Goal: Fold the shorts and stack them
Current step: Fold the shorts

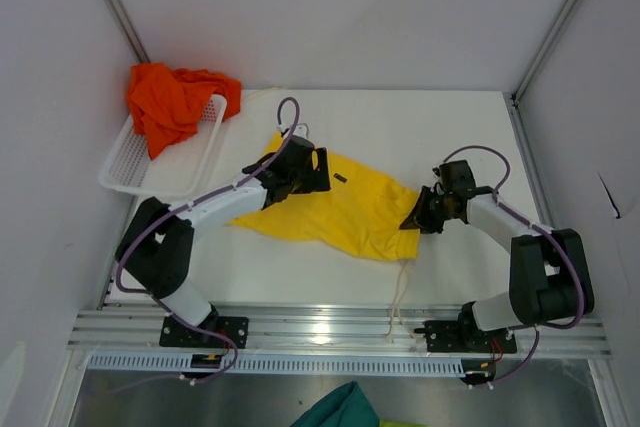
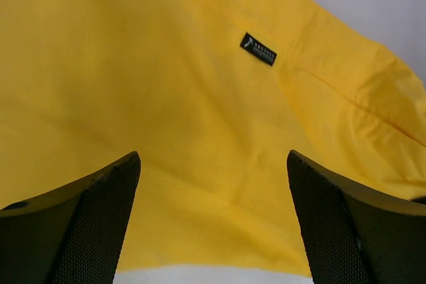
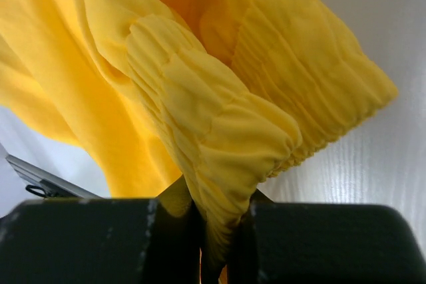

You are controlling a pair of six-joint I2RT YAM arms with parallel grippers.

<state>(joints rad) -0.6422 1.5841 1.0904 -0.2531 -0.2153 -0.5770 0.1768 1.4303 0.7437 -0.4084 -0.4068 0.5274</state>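
The yellow shorts (image 1: 335, 209) lie spread in the middle of the white table, with white drawstrings (image 1: 403, 292) trailing toward the near edge. My left gripper (image 1: 303, 173) hovers open over their far left part; in the left wrist view (image 2: 213, 191) yellow fabric (image 2: 166, 84) with a small dark label (image 2: 257, 49) lies between the spread fingers. My right gripper (image 1: 417, 217) is shut on the gathered waistband (image 3: 219, 138) at the shorts' right edge. The orange-red shorts (image 1: 175, 97) lie bunched over the far end of a white basket.
The white basket (image 1: 160, 162) stands at the far left of the table. A teal-green cloth (image 1: 335, 409) lies below the table's near rail. Grey walls enclose the table on the left, back and right.
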